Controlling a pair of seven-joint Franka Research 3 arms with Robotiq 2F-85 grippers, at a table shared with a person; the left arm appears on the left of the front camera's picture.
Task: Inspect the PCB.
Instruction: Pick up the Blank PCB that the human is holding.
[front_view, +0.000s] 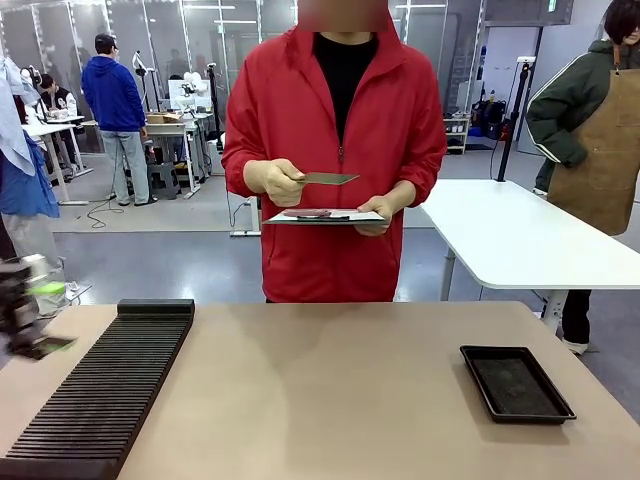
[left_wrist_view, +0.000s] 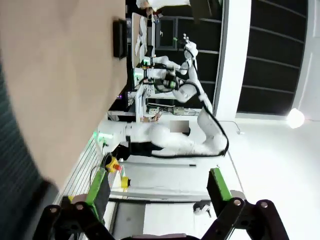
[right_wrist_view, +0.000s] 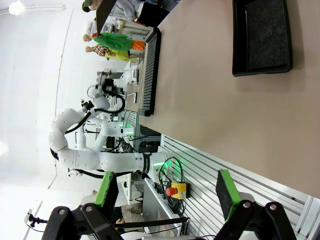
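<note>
A person in a red jacket stands beyond the tan surface, holding the thin, flat, pale-green PCB level in one hand at chest height. It sits just above a white-topped panel in the other hand. The left pincer and the right pincer are both spread wide.

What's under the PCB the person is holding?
A flat panel in the person's other hand, carrying a reddish item. The PCB sits apart above it. The panel's underside is hidden; the item is unidentifiable.
</note>
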